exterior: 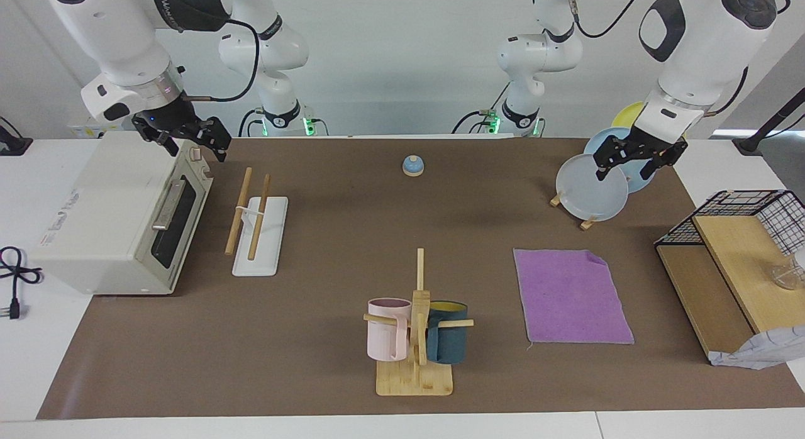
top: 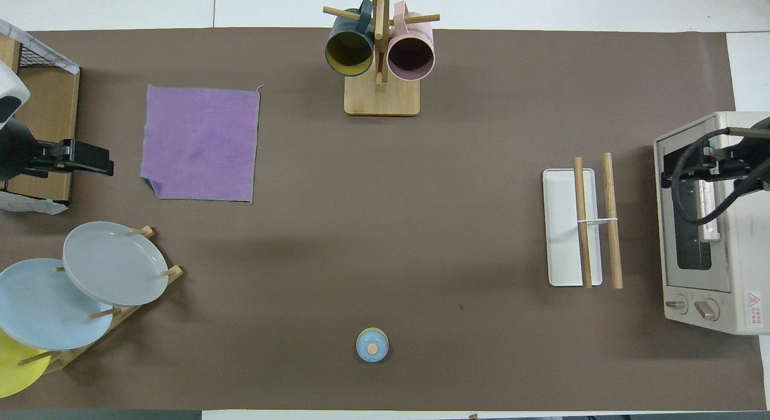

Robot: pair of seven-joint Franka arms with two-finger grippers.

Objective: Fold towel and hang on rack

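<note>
Towel (exterior: 572, 295) flat on brown mat (exterior: 327, 238), purple face up, one corner nearer the robots curled over; unfolded, so fold not yet begun. Lies toward left arm's end of table, farther from robots than plate stand (exterior: 588, 220), beside wooden shelf unit (exterior: 710, 288).

Rack (exterior: 258, 228) toward right arm's end, beside toaster oven (exterior: 119, 219); both rods bare. Well apart from towel, mug tree (exterior: 415, 338) roughly between and farther out. Probably staged so: fold at one end, carry across to hang.

Left gripper (exterior: 635, 159) raised over plates, fingers spread, holding nothing; well short of towel, already moving. Better placed for first grasp.

Right gripper (exterior: 185, 140) raised over oven's top edge, near rack; fingers wide open. Waiting.

Curled corner likely easiest pinch point.
</note>
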